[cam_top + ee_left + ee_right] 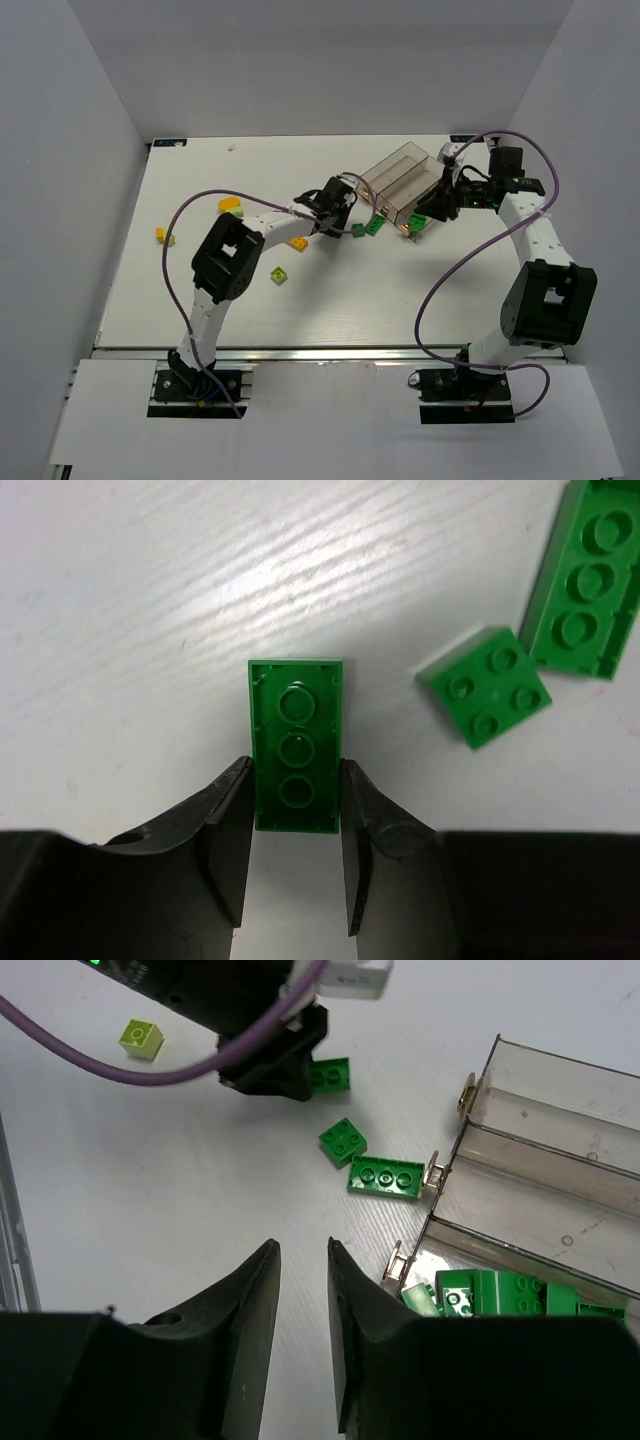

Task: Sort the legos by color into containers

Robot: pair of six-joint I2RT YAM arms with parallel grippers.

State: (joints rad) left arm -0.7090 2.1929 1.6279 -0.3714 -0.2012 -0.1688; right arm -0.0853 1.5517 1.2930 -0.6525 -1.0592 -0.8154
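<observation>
A dark green lego [295, 720] lies on the white table with its round hollows facing up. My left gripper [295, 768] is shut on it, one finger pressed against each long side. The top view puts this gripper [335, 212] just left of the containers [405, 180], three clear smoky bins joined side by side. Two more dark green legos, a square one [485, 687] and a longer one [590, 575], lie close by. My right gripper [303, 1248] hangs open and empty above the bins' near end [520, 1140]. Several dark green legos [500, 1293] lie in the nearest bin.
Orange-yellow legos [231, 208] [297, 243] [160, 234] and a pale lime lego [279, 275] lie scattered on the left half of the table. A purple cable [180, 215] loops over each arm. Grey walls [70, 150] close in the table on three sides.
</observation>
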